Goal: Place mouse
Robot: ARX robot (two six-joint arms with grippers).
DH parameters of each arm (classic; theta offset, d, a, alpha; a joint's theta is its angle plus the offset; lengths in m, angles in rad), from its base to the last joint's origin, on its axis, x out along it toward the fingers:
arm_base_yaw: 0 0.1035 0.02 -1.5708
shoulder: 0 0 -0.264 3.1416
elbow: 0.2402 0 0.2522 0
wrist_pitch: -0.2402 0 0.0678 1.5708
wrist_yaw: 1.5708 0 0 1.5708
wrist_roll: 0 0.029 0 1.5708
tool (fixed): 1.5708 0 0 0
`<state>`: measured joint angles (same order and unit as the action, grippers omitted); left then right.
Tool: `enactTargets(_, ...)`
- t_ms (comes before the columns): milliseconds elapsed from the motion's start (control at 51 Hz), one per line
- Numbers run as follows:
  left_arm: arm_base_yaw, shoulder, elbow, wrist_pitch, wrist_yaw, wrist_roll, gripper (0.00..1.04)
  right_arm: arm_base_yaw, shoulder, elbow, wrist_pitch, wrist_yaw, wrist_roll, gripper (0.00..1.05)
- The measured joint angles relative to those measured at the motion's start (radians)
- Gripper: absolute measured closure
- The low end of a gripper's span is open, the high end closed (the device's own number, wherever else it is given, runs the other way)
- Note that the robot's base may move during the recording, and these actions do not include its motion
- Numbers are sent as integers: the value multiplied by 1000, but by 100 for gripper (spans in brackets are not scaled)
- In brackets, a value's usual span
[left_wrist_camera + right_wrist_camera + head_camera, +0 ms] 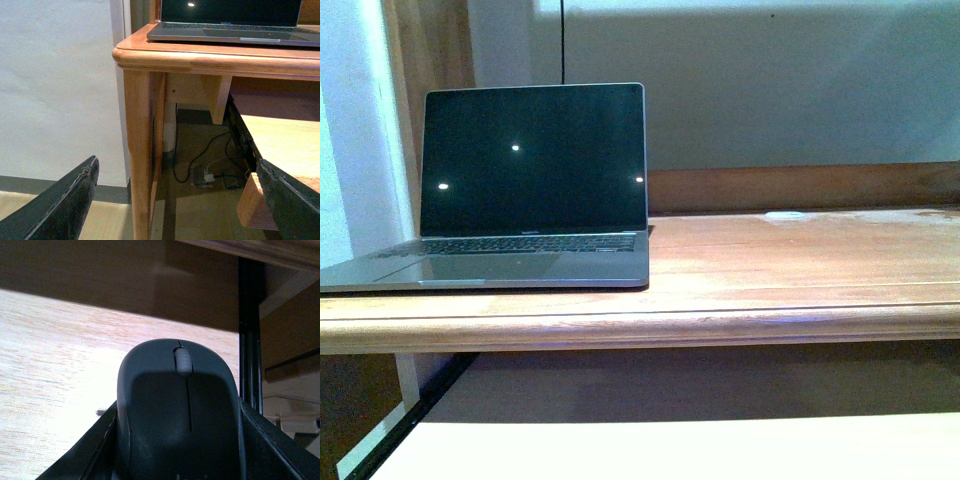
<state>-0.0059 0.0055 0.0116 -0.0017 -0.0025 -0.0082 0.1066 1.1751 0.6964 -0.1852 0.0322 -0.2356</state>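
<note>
Gripping is recorded at the right gripper (180, 440): its two black fingers (95, 447) are closed against the flanks of the small dark grey oval plastic mouse (177, 400), whose pale scroll wheel (183, 362) points away from the wrist. A side hold is judged to leave the underside free for setting down flat. Beneath and beyond the mouse a pale wooden pull-out shelf (55, 355) is seen, under the shadowed desk. The left gripper (177, 167) is spread wide with nothing between its fingers, low beside the wooden desk leg (142, 150), judged to be out of the way. On the honey-coloured wooden desktop (800, 260) an open silver laptop with a dark screen (532, 160) stands at the left; the bare board to its right is judged a likely spot for the mouse. Whether the mouse rests on the shelf or is held above it cannot be told; its rear is cut off by the frame edge. Neither arm nor mouse appears in the front view.
</note>
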Motion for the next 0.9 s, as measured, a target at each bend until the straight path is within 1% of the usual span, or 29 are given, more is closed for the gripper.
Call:
enactTargets(177,0,0,0,0,0,0,8,-3,-11,0,-13,-2,0,47)
enactTargets(334,0,0,0,0,0,0,8,-23,-31,13,-46,-23,6,47)
enactTargets(471,0,0,0,0,0,0,8,-55,-81,68,-106,-66,34,47)
enactTargets(648,0,0,0,0,0,0,8,-60,-122,136,-159,-89,75,47)
enactTargets(785,0,0,0,0,0,0,8,-35,-127,195,-180,-76,113,47)
enactTargets(903,0,0,0,0,0,0,8,38,-105,266,-183,-23,161,47)
